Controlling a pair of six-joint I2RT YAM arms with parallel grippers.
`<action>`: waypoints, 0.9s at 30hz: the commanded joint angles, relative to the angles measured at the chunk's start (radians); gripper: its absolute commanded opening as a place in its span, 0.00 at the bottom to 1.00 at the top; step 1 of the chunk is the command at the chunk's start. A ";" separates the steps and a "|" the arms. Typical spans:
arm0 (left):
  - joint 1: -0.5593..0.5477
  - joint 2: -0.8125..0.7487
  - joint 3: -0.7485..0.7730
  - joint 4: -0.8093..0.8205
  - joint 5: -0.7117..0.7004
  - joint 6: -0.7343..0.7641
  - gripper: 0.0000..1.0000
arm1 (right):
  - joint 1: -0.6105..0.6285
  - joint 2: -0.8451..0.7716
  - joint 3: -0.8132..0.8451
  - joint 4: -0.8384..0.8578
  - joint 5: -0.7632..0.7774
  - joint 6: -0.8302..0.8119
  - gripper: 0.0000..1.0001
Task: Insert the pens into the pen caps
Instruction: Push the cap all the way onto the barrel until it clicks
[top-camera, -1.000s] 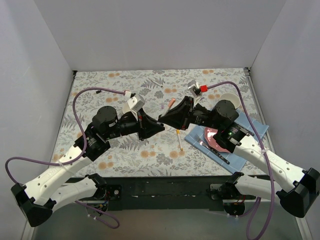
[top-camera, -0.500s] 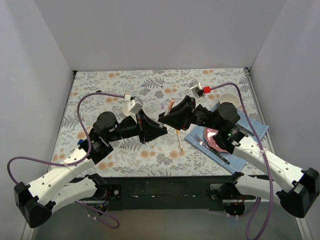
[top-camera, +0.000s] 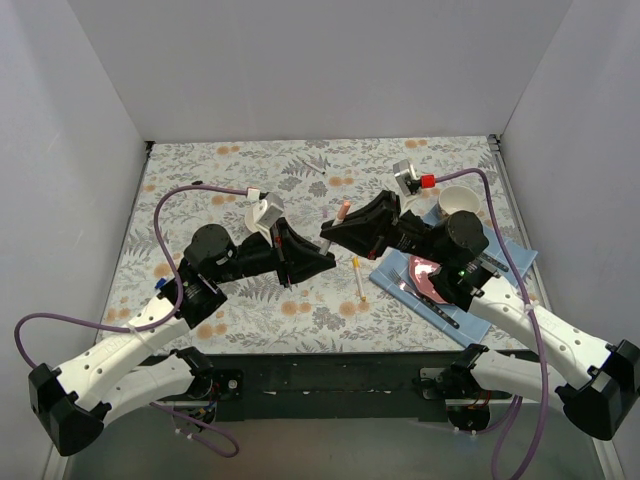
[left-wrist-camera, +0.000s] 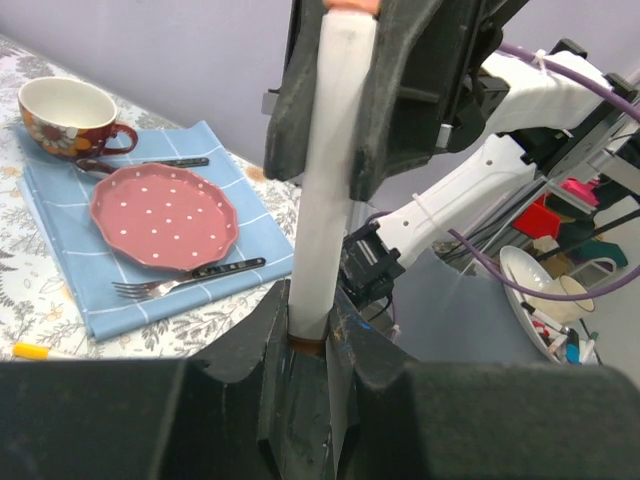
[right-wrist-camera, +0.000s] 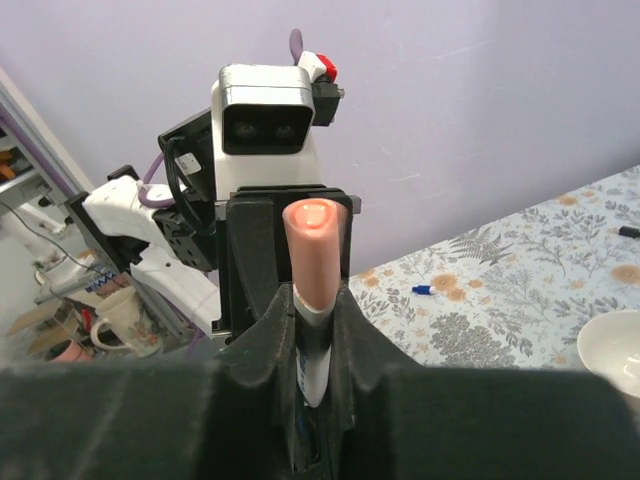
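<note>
One pen (top-camera: 343, 210), with a white barrel and an orange-pink cap on its far end, is held in the air between both grippers. My left gripper (top-camera: 328, 259) is shut on its lower end (left-wrist-camera: 308, 322). The barrel (left-wrist-camera: 325, 170) runs up into the other gripper's jaws. My right gripper (top-camera: 329, 236) is shut on the barrel just under the cap (right-wrist-camera: 315, 250), which sticks out past the jaws. A second pen (top-camera: 358, 279) lies on the cloth below, its yellow end showing in the left wrist view (left-wrist-camera: 30, 350). A small blue piece (right-wrist-camera: 422, 291) lies on the cloth.
A pink dotted plate (top-camera: 425, 275) with fork and knife lies on a blue napkin (top-camera: 505, 250) at right, with a flowered cup (top-camera: 458, 203) behind it. A white bowl (top-camera: 262, 213) stands beside the left wrist. Grey walls close in the floral cloth (top-camera: 200, 170).
The left gripper has moved slightly right, still close to the right gripper. The right wrist has shifted a little to the right. The capped pen stays between them.
</note>
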 joint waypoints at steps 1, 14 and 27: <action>0.001 -0.013 -0.014 0.028 0.001 -0.012 0.00 | 0.002 -0.014 -0.004 0.108 -0.006 0.015 0.03; 0.001 0.053 0.147 -0.086 -0.013 0.061 0.47 | 0.002 -0.027 -0.020 0.049 -0.023 0.001 0.01; 0.001 0.065 0.154 -0.081 0.001 0.074 0.00 | 0.002 -0.021 -0.034 0.048 -0.020 0.015 0.01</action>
